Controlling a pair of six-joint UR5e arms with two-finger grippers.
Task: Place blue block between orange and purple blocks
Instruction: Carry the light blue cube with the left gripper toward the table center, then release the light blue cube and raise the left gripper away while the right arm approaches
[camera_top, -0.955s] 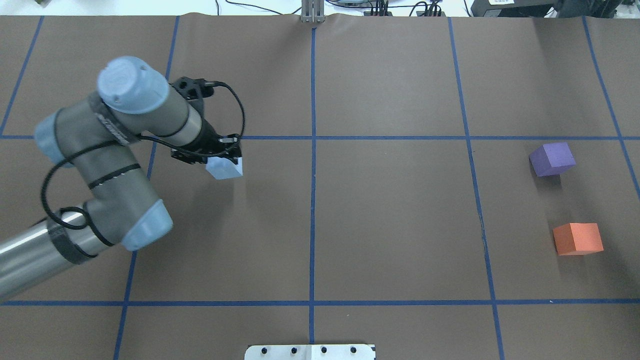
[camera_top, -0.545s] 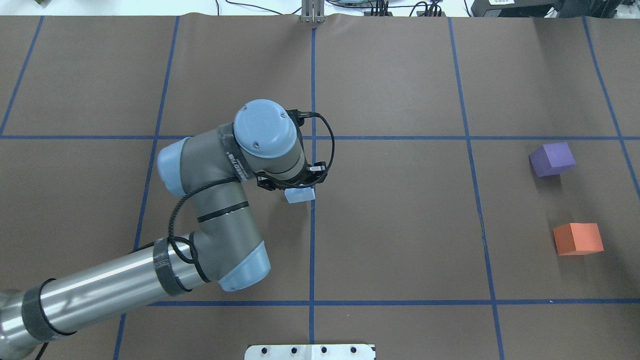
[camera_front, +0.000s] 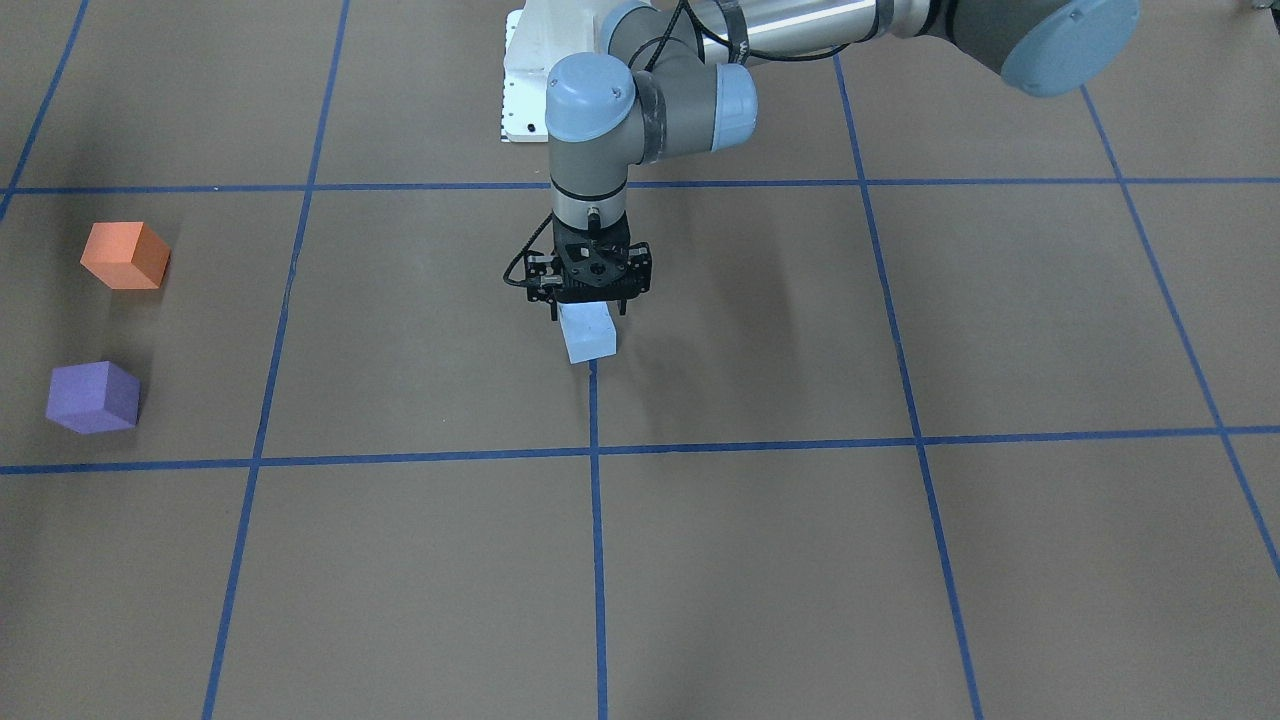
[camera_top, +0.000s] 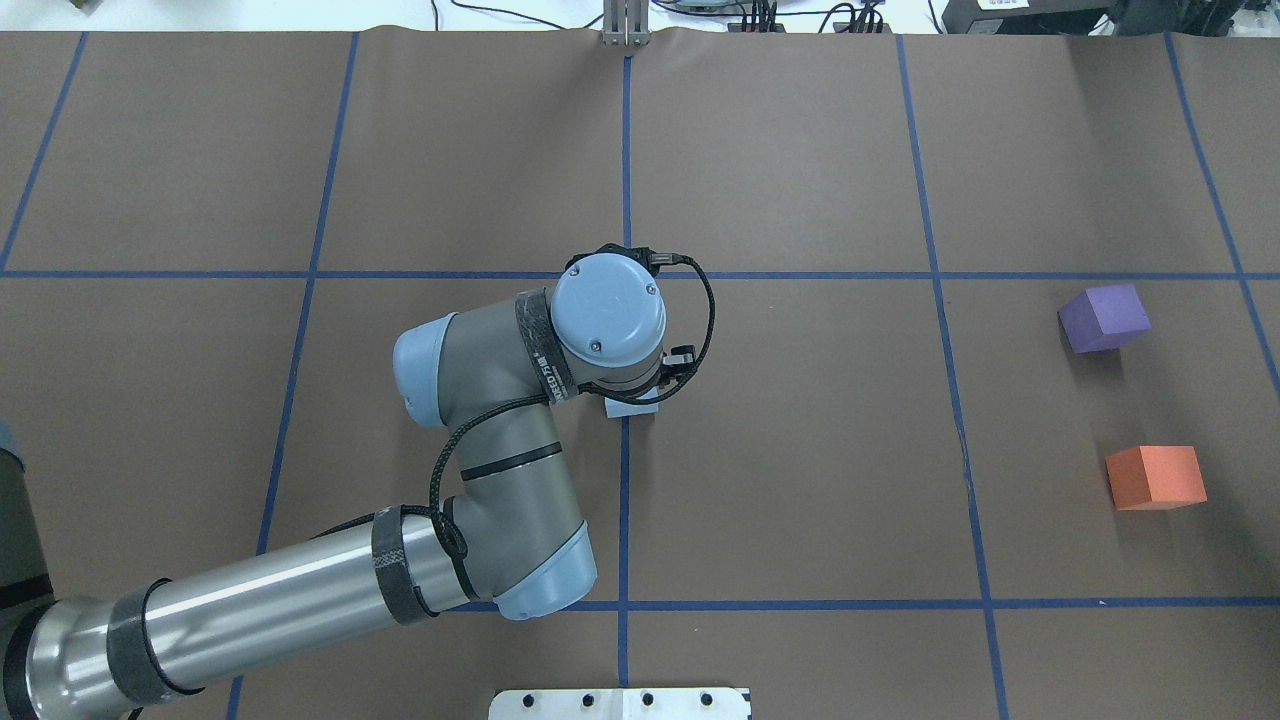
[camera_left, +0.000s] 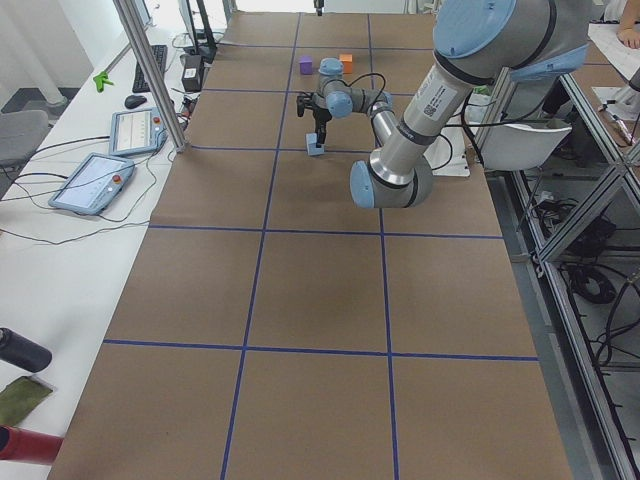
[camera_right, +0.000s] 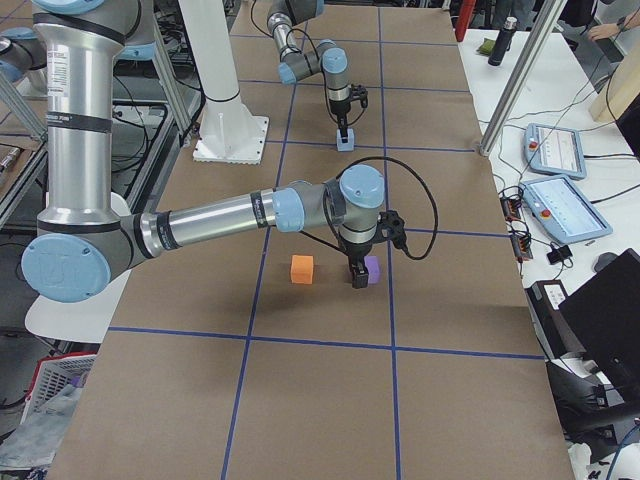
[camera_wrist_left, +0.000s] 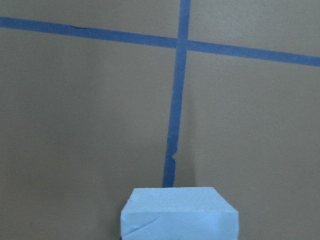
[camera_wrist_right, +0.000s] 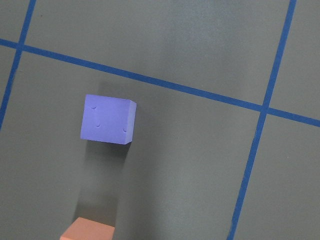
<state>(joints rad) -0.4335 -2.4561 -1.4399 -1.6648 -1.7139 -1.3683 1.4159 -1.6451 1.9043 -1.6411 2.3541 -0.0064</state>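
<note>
A brown table (camera_top: 800, 150) marked with blue tape lines is filling the scene. There is one table, two robot arms, two pincers and three blocks: one blue, one purple, one orange.

The left arm (camera_top: 480, 470) is reaching to the table's middle. Its pincer (camera_front: 590, 312) is pointing straight down and letting go of the blue block (camera_front: 588, 338), which is resting over a tape line on the surface. The right arm (camera_right: 220, 215) is showing clearly only in the right-side view, with its pincer (camera_right: 358, 272) looking down on the other two blocks; whether that pincer is open or closed cannot be told.

The purple block (camera_top: 1104, 318) and the orange block (camera_top: 1156, 477) are sitting near each other, well apart from the blue one, towards the robot's right.

Likely risks: the left arm may be heading into space the right arm is occupying, so the two could collide. The gap between purple and orange looks little wider than one block, so a slightly off approach could knock either aside. Only the block's top is being gripped, so it could twist or slip in transit.
</note>
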